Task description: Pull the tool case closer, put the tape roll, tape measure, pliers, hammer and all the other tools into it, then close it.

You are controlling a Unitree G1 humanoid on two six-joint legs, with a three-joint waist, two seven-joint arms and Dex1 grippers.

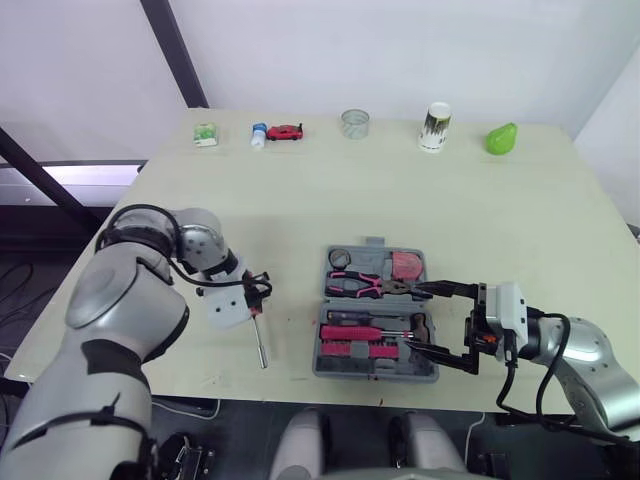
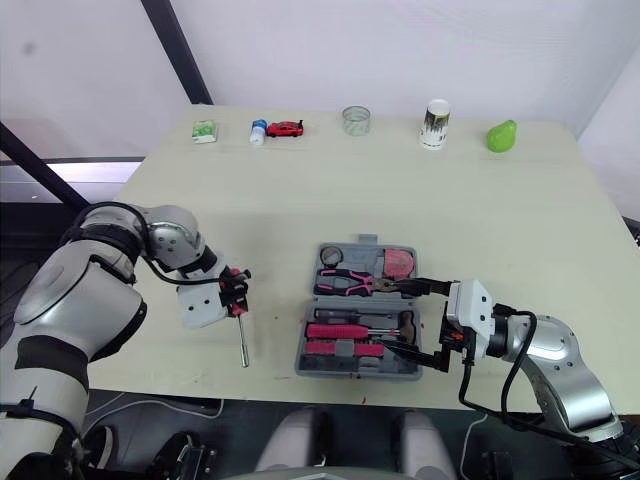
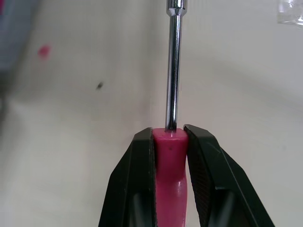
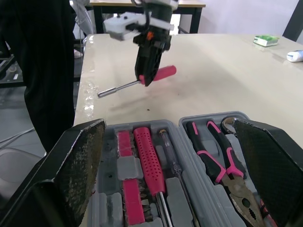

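Squeezing the pink screwdriver (image 1: 260, 338) tight with my left gripper (image 1: 258, 291) near the table's (image 1: 400, 200) front edge, left of the open tool case (image 1: 376, 376). My right gripper (image 1: 436, 319) gapes wide at its right side.

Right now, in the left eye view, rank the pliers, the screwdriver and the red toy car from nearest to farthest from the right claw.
1. Pliers: in the case's back row, right beside the open right claw.
2. Screwdriver: to the left beyond the case, gripped by the left claw.
3. Red toy car: at the table's far edge, left of centre.
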